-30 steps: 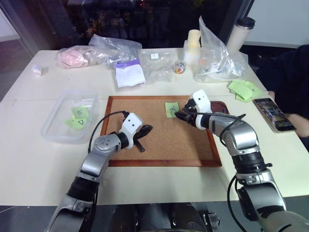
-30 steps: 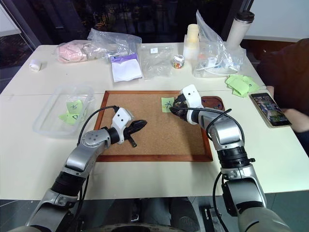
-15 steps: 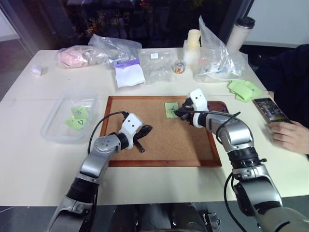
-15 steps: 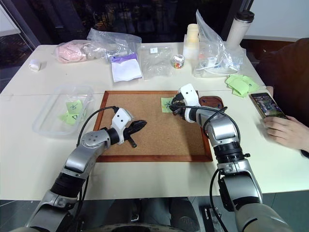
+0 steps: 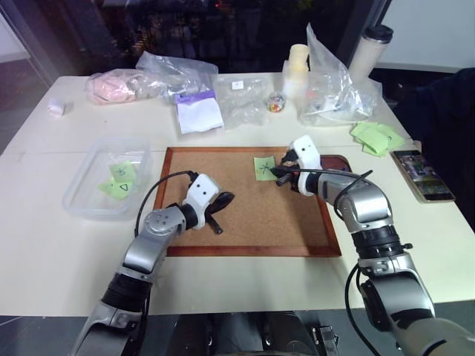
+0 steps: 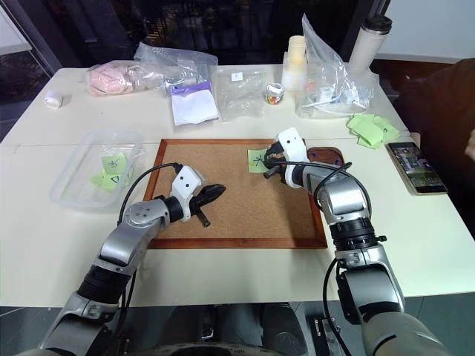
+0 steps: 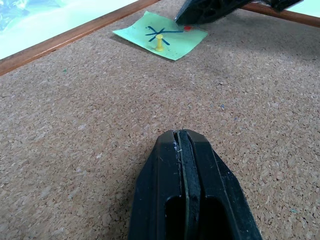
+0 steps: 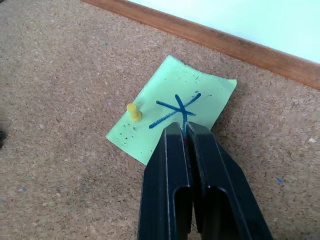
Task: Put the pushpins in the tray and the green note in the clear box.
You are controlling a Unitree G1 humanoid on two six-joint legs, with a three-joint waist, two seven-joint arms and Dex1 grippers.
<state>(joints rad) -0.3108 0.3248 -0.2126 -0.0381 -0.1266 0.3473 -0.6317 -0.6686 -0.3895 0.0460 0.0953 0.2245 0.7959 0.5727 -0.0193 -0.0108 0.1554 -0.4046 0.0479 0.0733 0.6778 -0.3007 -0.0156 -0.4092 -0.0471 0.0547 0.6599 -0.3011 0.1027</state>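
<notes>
The right gripper (image 8: 184, 134) is pinched shut over the green note (image 8: 172, 107), and a speck of red between its tips suggests it has a red pushpin (image 7: 187, 28) by the head; that is a judgement, as the pin is barely visible. The note lies on the cork board (image 5: 252, 215) near its far edge, with 1 yellow pushpin (image 8: 133, 111) standing in it. The tray (image 6: 325, 156) sits just beyond the board's far right corner, and the clear box (image 5: 104, 178) lies well to the board's left.

To do this step well, pull the pin straight out along its shaft, keeping the note flat, then carry it to the tray.

The left gripper (image 7: 182, 137) is fully closed on nothing, resting over bare cork.

The wrist views show the yellow pin and the red speck; the head views instead show the tray and box.
</notes>
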